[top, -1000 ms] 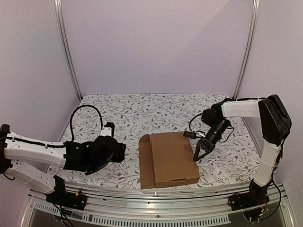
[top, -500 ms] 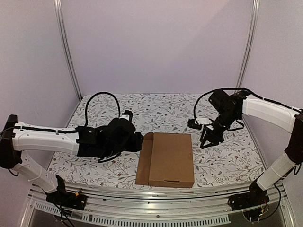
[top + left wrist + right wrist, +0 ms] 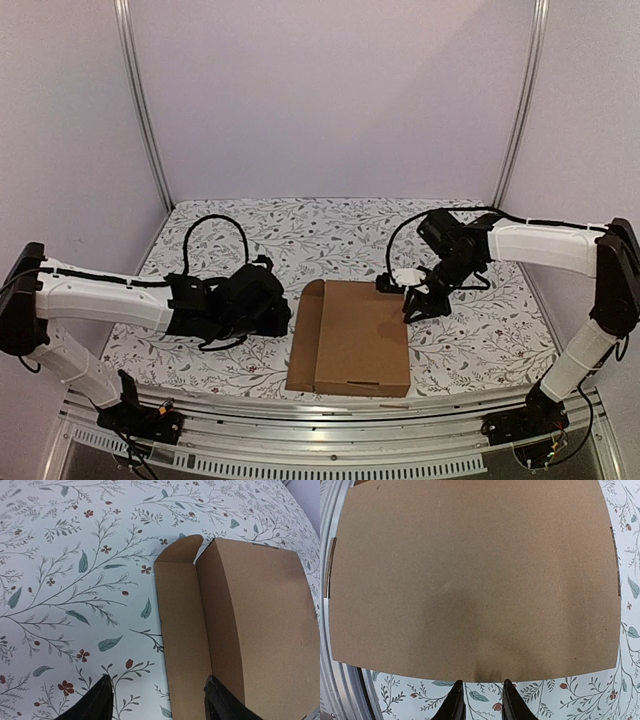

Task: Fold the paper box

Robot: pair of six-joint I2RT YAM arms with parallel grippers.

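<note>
The paper box [image 3: 362, 340] lies flat on the flowered table [image 3: 300, 225], with one long flap open along its left side. Just left of that flap, the left gripper [image 3: 159, 680] hangs with its fingers wide apart and empty. By the middle of the box's right edge, the right gripper [image 3: 481, 682] holds nothing, its fingers a narrow gap apart.

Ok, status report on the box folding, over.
Left gripper open at the left flap. Right gripper slightly open, empty, at the right edge. Paper box lying flat, that flap open. Nothing in the way.
</note>
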